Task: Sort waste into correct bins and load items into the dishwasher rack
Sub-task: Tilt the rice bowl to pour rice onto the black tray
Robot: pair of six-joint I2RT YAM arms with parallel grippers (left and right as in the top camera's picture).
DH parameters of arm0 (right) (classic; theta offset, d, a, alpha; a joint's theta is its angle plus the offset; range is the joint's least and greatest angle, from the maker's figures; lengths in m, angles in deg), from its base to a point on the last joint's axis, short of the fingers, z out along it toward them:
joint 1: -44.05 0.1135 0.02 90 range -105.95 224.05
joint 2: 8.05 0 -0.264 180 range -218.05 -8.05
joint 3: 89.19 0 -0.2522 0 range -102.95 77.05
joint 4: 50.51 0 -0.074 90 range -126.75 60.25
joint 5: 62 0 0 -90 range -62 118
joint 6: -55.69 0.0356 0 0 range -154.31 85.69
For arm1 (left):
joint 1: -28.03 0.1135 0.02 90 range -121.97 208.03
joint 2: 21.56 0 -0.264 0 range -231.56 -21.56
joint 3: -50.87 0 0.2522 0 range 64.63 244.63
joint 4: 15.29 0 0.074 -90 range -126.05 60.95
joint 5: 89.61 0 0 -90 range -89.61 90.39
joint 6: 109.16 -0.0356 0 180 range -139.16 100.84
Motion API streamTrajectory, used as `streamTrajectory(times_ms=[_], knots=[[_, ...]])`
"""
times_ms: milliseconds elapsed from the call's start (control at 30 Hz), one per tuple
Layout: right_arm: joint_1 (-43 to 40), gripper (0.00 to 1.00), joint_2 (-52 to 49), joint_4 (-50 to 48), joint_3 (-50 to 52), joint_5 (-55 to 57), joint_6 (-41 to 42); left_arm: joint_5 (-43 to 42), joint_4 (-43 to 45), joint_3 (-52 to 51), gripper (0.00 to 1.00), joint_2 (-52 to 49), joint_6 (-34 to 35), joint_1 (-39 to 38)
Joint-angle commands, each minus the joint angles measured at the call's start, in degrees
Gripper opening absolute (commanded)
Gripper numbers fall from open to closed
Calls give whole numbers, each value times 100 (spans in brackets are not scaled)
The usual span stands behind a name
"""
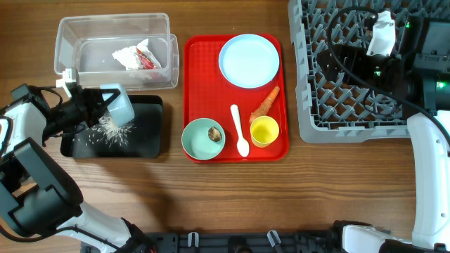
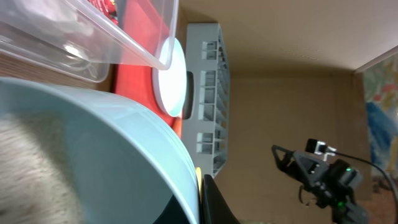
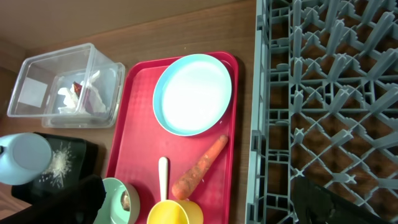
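Bowl (image 1: pixel 121 103): prob. stiff, light, slick; rim clamped by L gripper (image 1: pixel 98 107), tipped over black tray (image 1: pixel 146 144), rice (image 1: pixel 112 131) loose. R gripper (image 3: pixel 199 205): fingers spread, nothing held.

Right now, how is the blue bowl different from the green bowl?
The pale-blue bowl is tipped on its side, held by the left pincer over the black tray. The mint-green bowl sits upright on the red tray. Loose rice lies scattered under the pale-blue bowl, while the mint-green bowl holds a small brown scrap. Both are round, pale-coloured bowls.
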Motion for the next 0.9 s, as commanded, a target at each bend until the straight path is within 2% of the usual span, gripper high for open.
streamTrajectory(times_ms=[0, 200, 233, 367, 867], knots=[[-22, 100, -37, -11, -120, 153, 76, -391, -109, -33, 4, -48, 142, 22], [-22, 100, -37, -4, -120, 168, 76, -1228, -127, -33, 4, -48, 153, 22], [-22, 100, -37, -2, -120, 166, 79, -1303, -133, -33, 4, -48, 341, 22], [-22, 100, -37, 7, -120, 168, 74, -1303, -138, -33, 4, -46, 791, 22], [-22, 100, -37, 7, -120, 168, 76, -1303, -282, -33, 4, -46, 791, 22]])
